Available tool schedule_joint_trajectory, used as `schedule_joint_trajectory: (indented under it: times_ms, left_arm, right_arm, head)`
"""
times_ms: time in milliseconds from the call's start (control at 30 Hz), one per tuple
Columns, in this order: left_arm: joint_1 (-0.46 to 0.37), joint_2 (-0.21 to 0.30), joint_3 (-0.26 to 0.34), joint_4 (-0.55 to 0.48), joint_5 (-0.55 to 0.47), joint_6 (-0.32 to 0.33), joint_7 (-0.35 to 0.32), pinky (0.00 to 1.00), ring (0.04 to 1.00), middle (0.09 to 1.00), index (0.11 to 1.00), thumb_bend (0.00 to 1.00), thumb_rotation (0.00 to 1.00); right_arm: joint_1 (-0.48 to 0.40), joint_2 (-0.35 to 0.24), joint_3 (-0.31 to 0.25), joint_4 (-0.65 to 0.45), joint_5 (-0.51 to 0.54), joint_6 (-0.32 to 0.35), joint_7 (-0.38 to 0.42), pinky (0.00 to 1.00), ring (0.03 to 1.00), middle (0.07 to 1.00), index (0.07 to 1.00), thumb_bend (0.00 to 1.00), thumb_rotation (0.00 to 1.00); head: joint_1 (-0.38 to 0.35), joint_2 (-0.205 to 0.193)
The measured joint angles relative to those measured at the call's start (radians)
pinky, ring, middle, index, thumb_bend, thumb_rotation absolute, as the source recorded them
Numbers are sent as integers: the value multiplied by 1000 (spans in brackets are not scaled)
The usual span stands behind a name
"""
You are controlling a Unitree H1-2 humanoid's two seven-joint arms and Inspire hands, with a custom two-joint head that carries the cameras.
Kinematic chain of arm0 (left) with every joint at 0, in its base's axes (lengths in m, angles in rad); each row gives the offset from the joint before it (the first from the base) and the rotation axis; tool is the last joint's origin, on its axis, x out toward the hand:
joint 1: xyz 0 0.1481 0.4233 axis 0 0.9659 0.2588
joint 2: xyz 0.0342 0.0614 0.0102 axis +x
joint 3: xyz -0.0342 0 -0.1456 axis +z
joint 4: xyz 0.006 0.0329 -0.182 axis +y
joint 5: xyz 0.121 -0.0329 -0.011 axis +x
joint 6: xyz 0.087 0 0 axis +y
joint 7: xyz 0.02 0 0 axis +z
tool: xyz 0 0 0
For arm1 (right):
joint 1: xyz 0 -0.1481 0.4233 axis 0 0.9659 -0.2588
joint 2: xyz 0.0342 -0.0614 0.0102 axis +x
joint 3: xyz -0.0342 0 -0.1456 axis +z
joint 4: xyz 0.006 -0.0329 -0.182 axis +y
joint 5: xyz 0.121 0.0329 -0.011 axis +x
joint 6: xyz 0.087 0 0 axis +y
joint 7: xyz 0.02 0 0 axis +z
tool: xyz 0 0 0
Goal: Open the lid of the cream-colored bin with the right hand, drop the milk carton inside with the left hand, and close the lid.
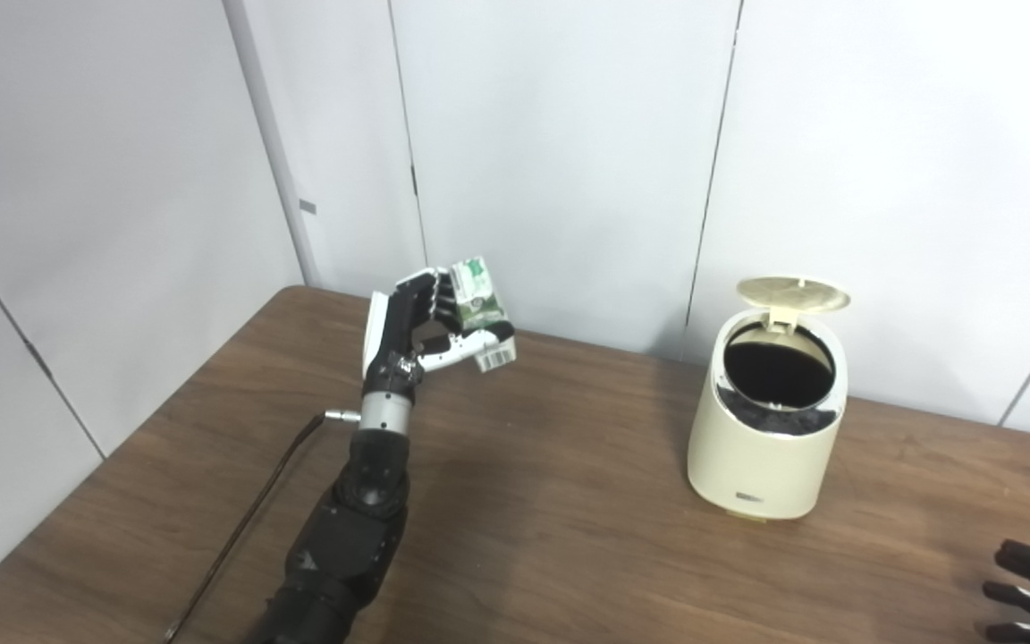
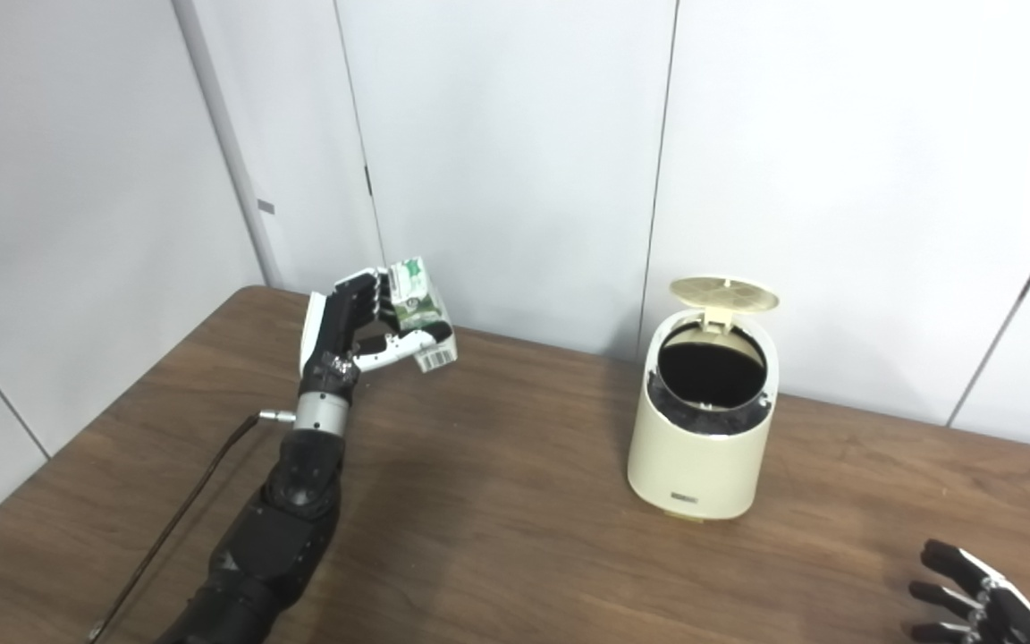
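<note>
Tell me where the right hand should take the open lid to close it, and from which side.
Press the lid at its free far edge, from above and behind: it stands tipped back on its hinge over the bin, so pushing forward and down shuts it.

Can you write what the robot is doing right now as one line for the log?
left hand: shut on milk carton, raised | bin lid: open | right hand: open, low, away from bin

Bright, even lighting, soft shadows on the table (image 1: 569,501); focus perhaps slightly soft.
</note>
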Motion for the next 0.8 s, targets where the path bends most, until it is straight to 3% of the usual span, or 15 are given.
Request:
schedule_joint_trajectory:
  times_ms: [200,367,500,567,600,800]
  left_arm:
    - [1,-22,-17,-118,-8,25,-88,397,437,503,500,504,0]
    - [0,-37,-39,-177,-10,52,-143,393,434,501,507,504,0]
    - [-2,-40,-64,-211,18,68,-179,390,433,500,509,504,0]
    - [-7,-46,-67,-216,19,70,-193,382,430,499,511,504,0]
    - [-10,-49,-71,-217,19,70,-201,381,430,498,511,504,0]
    - [-37,-72,-95,-238,20,73,-247,400,439,498,504,504,0]
  right_arm:
    - [-9,1,3,0,1,0,0,573,762,860,831,883,345]
    - [-13,8,14,-25,-10,18,0,681,815,892,876,795,256]
    - [-16,14,18,-43,-25,34,-4,712,832,903,891,753,192]
    - [-16,19,20,-54,-25,42,-4,777,876,932,924,685,52]
    - [-17,23,20,-60,-21,43,-3,789,884,937,930,674,28]
    - [-19,49,24,-93,-13,78,-4,880,928,967,954,616,0]
  head:
    - [-37,-11]
    - [-40,-18]
    - [-58,-23]
    - [-74,-26]
    - [-77,-25]
    - [-107,-23]
